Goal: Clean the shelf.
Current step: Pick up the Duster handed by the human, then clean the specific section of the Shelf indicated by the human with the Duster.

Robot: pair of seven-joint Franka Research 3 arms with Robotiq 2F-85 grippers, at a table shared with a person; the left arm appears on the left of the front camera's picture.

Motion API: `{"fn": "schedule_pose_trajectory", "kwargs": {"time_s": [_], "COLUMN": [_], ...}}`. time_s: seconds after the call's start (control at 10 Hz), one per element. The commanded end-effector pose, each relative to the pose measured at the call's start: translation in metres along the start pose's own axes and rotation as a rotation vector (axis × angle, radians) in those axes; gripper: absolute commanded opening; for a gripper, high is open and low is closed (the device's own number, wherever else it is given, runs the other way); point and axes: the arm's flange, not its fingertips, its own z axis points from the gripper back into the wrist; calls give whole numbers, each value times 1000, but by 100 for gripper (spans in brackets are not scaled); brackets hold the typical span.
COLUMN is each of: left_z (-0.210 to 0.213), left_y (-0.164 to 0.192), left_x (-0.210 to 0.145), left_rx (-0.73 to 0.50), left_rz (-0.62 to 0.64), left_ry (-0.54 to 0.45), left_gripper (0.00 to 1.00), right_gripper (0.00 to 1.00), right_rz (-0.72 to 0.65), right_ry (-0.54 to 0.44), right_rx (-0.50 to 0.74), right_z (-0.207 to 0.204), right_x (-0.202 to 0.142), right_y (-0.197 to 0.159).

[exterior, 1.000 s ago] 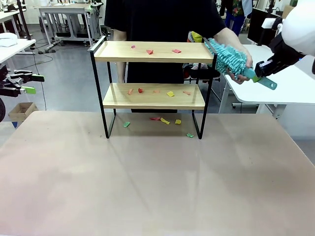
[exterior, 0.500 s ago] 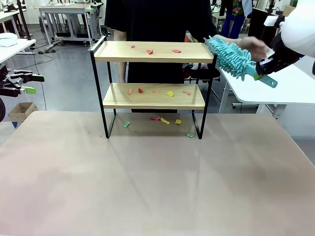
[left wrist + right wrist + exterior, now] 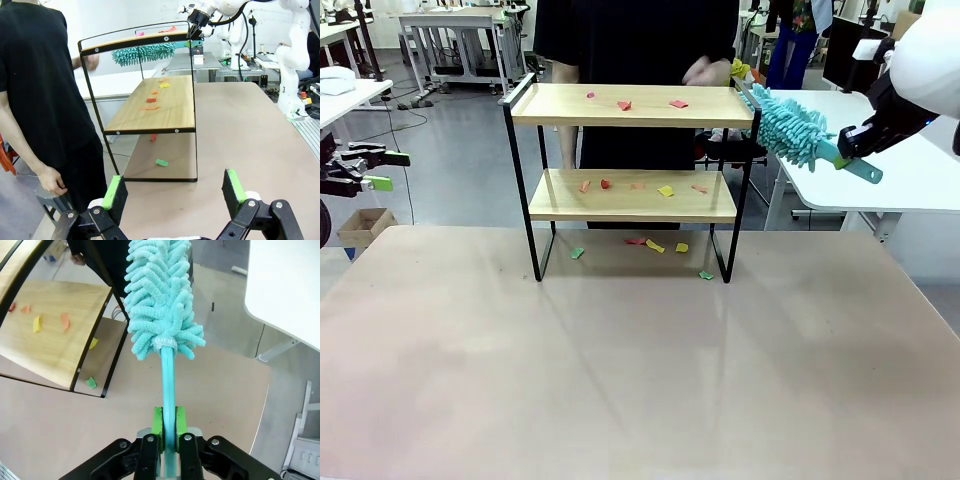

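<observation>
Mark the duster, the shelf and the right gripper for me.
duster [image 3: 160, 305]: right wrist view, middle of the fluffy teal head.
shelf [image 3: 550, 105]: front view, bare left part of the top board.
right gripper [image 3: 168, 421]: right wrist view, midway between its fingertips, shut on the duster's handle.

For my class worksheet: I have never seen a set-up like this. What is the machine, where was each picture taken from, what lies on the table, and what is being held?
These are two white robot arms, each ending in a two-finger gripper. The wide picture looks across the table at a person in a black shirt. The other two come from cameras on the wrists. On the table stands a two-tier shelf strewn with coloured scraps, more lying underneath. The right gripper is shut on a turquoise duster near the top board's end; the left gripper hangs open, empty.
</observation>
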Motion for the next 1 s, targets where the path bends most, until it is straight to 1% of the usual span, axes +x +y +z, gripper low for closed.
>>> {"fn": "schedule_pose_trajectory", "kwargs": {"time_s": [0.0, 0.6, 0.7, 0.8, 0.9], "left_z": [1, 1, 1, 1, 1], "left_y": [-1, -1, -1, -1, -1], "left_x": [3, 3, 3, 3, 3], "left_rx": [0, 0, 0, 0, 0], "left_rz": [-4, -4, -4, -4, -4], "left_ry": [2, 2, 2, 2, 2], "left_gripper": [100, 100, 100, 100, 100], "right_gripper": [0, 0, 13, 13, 13], "right_rz": [2, 2, 0, 39, 74], "right_ry": [-4, -4, 0, 41, 96], "right_rx": [-1, -1, 0, -76, -102], "right_z": [3, 3, 0, 34, 60], "right_x": [2, 2, 0, -4, -11], "right_y": [-1, -1, 0, 0, 0]}}
